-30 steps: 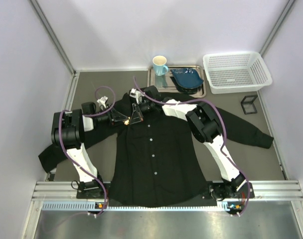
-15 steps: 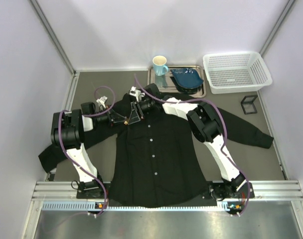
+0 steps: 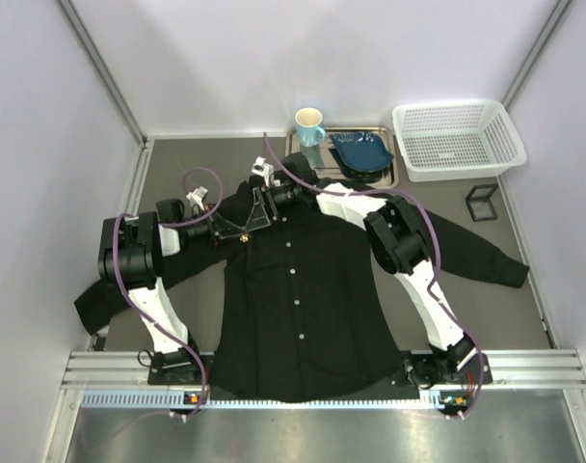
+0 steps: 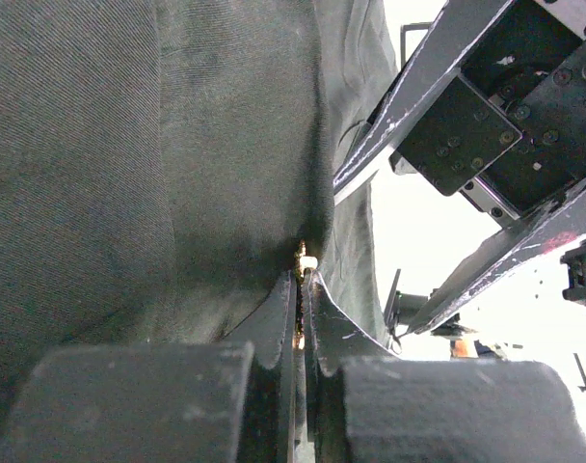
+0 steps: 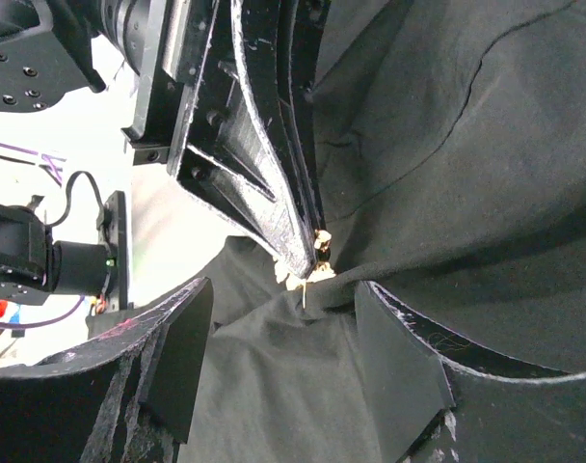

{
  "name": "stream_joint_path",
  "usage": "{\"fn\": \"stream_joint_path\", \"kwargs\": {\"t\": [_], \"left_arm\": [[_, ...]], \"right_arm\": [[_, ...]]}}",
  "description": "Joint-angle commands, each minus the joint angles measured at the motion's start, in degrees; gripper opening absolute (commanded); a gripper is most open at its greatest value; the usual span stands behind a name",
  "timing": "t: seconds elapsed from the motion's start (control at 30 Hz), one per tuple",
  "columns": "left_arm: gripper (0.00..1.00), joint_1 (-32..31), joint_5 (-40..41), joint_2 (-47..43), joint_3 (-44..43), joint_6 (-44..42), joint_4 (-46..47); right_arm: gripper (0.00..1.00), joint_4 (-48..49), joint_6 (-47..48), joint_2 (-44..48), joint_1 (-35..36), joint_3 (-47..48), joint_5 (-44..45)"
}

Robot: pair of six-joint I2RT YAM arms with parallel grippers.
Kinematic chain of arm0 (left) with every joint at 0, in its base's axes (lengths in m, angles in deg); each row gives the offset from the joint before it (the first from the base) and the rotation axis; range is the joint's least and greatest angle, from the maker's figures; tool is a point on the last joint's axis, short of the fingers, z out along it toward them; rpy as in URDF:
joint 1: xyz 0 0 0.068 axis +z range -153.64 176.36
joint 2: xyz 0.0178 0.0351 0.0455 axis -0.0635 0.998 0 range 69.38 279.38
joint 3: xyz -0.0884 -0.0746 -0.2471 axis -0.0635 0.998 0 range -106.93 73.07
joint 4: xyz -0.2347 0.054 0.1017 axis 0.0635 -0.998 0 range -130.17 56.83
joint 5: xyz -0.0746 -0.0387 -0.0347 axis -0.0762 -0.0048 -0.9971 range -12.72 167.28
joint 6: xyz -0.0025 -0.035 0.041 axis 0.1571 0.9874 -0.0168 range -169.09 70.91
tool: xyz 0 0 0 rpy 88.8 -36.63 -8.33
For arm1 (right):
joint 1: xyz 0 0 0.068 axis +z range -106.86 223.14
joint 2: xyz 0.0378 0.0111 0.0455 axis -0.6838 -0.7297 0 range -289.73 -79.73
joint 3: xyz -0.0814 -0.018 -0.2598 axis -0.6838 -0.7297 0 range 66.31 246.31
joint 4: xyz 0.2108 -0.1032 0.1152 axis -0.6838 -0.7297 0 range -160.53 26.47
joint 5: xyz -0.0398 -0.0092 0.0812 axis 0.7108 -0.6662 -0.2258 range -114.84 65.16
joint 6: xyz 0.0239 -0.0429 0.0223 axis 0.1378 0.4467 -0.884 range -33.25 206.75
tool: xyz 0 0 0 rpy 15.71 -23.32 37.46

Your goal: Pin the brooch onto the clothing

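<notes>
Pinning looks to be the step in hand. Both arms meet at one spot on the large black long-sleeved button-up shirt (image 3: 303,318), which lies spread front-up on the grey desk (image 3: 168,169).

In the top view the left arm (image 3: 139,256) is folded low, its forearm running toward 3 o'clock. The left gripper (image 3: 237,233) lies nearly flat against the cloth. Its jaws are closed to a sliver on the tiny golden-yellow leaf-shaped brooch (image 4: 303,258), which is pressed into a fold of fabric at about 11 o'clock from the shirt's middle, near the left armpit.

The right arm (image 3: 399,241) bends at its elbow and stretches toward 10 o'clock. The right gripper (image 3: 252,222) tips down toward 7 o'clock over the same fold. Its jaws stand wide apart, straddling the raised ridge of cloth without clamping it.

Whether the pin has pierced the cloth cannot be told. The next move probably calls for the right jaws to steady or pinch the ridge while the left pushes the pin through. Any slip could drop the brooch into the folds.
</notes>
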Motion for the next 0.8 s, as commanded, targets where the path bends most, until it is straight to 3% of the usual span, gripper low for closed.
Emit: {"fn": "stream_joint_path", "kwargs": {"t": [0.0, 0.3, 0.53, 0.77], "left_arm": [[0.0, 0.1, -3.2, -2.7, 1.3, 2.3, 5.5], [0.0, 0.0, -3.6, -3.1, 2.3, 3.6, 7.7], [0.0, 0.6, -1.8, -5.3, 4.4, 4.1, 10.3], [0.0, 1.8, 0.9, -5.7, 10.8, 15.1, 34.4]], "right_arm": [[0.61, 0.8, 2.6, -1.8, 0.5, 3.1, -0.8], [0.63, -3.1, 7.4, -2.4, 0.7, 2.5, 0.1], [0.52, -4.1, 8.1, -1.4, 0.1, 1.7, -1.3], [0.48, -3.8, 7.8, 0.5, -1.1, 2.0, -4.1]]}}
